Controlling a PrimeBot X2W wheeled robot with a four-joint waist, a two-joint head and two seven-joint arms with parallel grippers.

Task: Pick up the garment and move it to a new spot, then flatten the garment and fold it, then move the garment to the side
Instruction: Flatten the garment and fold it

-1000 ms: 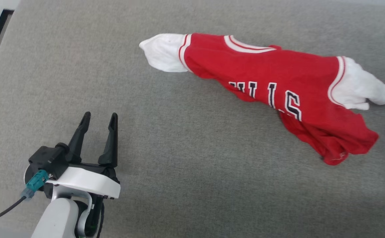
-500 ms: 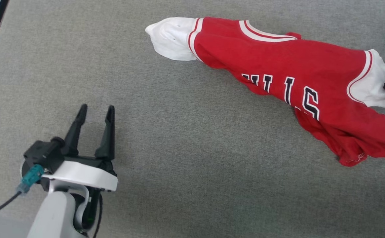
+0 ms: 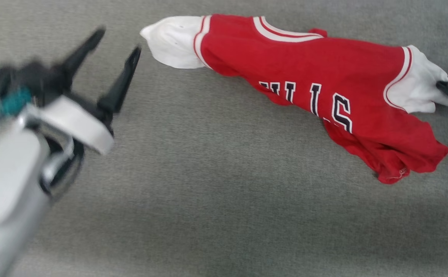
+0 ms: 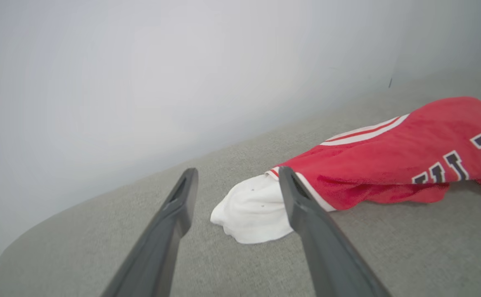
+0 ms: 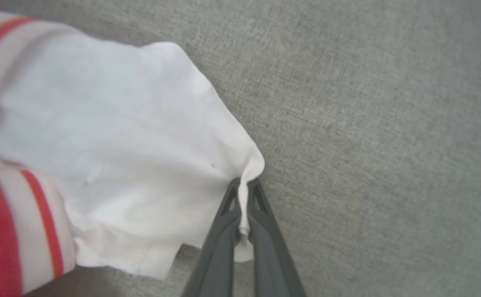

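Fingers on the right (image 5: pixel 265 239) now pinch the garment (image 3: pixel 304 61) by its sleeve; left fingers (image 4: pixel 316 235), wide open, moved closer.

- The garment (image 3: pixel 308 61) is seen to be soft red cloth, matt, with a slightly fuzzy nap
- Its white sleeve (image 5: pixel 120 136) is shown as thinner, smoother matt cloth
- The right gripper (image 5: pixel 244 183) and the left gripper (image 3: pixel 119 39) are fitted with dark, matt plastic
- The left forearm shell (image 3: pixel 4 192) is finished smooth and pale, with a faint sheen
- The grey surface (image 3: pixel 208 200) is covered in matt, finely woven cloth
- The wall (image 4: pixel 141 74) is finished smooth and matt
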